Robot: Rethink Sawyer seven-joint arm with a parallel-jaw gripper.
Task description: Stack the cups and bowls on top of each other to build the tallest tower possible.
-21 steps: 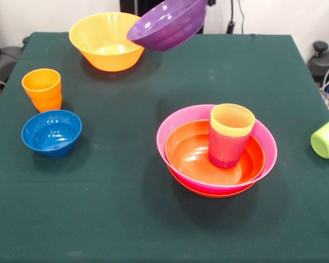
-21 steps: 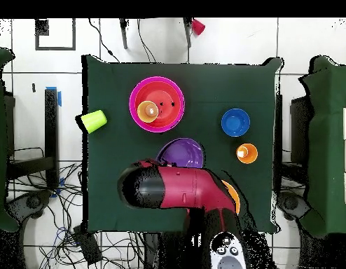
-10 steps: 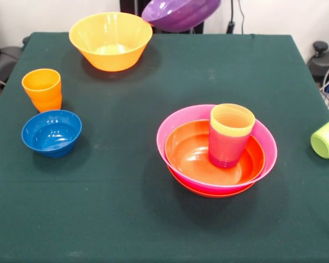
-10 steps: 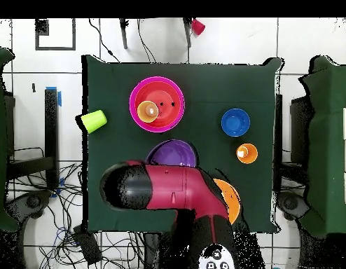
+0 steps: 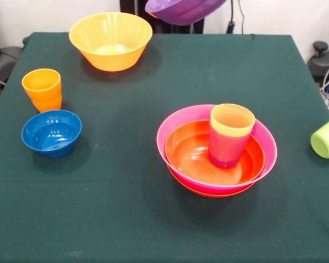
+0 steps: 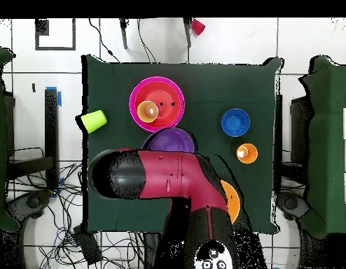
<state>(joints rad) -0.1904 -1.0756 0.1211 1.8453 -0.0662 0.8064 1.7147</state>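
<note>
**benchbot_77:** Biggest thing first: the arm (image 6: 162,178) sprawls across the overhead view, so you can't see its hand in either shot. Can't tell how wide it's open, but it has hold of the purple bowl. The purple bowl (image 5: 185,10) is up off the tabletop (image 5: 153,230) at the far edge, tilted, and in the overhead it peeks out from under the arm just beside the tower, so the hand has it, I'd guess by the rim. That's only a guess.

**stackfan:** How will that bowl handle?

**benchbot_77:** Glossy thin plastic, so my bet is light, stiff and slippery. You'd want a pinch on the rim wall; the rounded belly gives you nothing to grip.

**stackfan:** And the rest?

**benchbot_77:** The yellow-orange bowl (image 5: 110,39) is deep and sits at the far side. The tower (image 5: 216,150) is a pink bowl (image 5: 178,121) nested between two red-orange bowls, with a yellow cup (image 5: 232,119) slotted into a pink-red one standing off-centre inside. The small blue bowl (image 5: 51,132) sits just beside the orange cup (image 5: 42,87), which looks like two nested. The lime green cup (image 5: 327,137) lies on its side, well apart at the edge.
</note>
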